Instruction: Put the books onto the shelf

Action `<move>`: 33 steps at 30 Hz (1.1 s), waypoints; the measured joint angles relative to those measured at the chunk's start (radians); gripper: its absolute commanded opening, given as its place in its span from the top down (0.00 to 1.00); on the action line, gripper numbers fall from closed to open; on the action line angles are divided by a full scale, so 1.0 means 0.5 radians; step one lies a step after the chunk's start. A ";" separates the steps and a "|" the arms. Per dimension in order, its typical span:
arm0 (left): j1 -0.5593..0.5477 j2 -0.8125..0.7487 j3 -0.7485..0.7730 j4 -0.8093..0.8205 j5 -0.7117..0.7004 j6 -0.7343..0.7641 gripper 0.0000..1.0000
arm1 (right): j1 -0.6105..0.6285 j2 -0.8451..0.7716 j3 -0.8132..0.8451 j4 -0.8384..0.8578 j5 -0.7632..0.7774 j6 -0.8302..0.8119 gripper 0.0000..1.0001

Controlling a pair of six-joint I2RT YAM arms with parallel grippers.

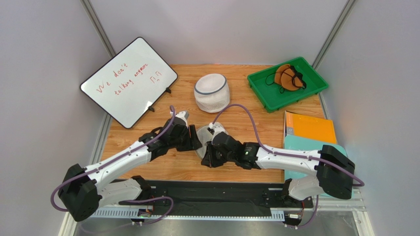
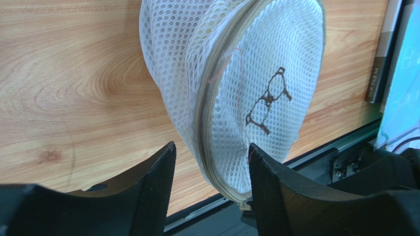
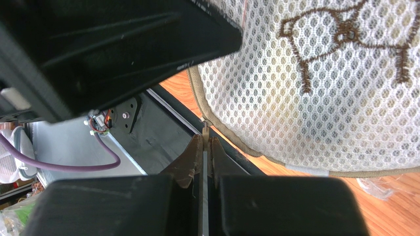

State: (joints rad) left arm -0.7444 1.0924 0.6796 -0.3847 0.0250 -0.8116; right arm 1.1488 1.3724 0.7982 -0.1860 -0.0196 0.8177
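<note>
Your two arms meet at the round mesh pouch (image 2: 256, 73), which stands on edge over the wooden table (image 1: 167, 164), just beyond the black rail along the near edge. Your right gripper (image 3: 207, 147) has its fingers pressed together, pinching the small zipper pull (image 3: 204, 129) at the pouch's tan zip seam. Your left gripper (image 2: 211, 152) is spread, one finger on each side of the pouch's lower rim; you cannot tell whether either pad touches the mesh. The books are well to the right of the pouch: an orange book (image 1: 310, 127) and, nearer you, a teal book (image 1: 303, 144), lying flat side by side at the table's right edge. Your right arm's forearm and elbow pass over the teal one. Beyond the pouch a white mesh basket (image 1: 212, 92) stands apart from it, with a strip of bare wood between. Farther off to the pouch's right and beyond it is a green tray (image 1: 296, 100) holding a brown cloth item (image 1: 288, 77). To the pouch's left and beyond, a whiteboard (image 1: 129, 81) leans at the table's corner. Left of the pouch, the wood under your left forearm is the widest bare stretch.
</note>
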 measured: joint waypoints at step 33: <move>-0.082 -0.079 -0.124 0.037 -0.039 -0.132 1.00 | 0.000 0.096 0.063 0.011 -0.031 -0.012 1.00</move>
State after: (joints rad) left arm -0.7856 1.0531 0.6174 -0.3660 0.0055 -0.8776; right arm 1.1488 1.4204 0.8299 -0.1806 -0.0349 0.8116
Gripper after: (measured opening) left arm 0.017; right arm 0.010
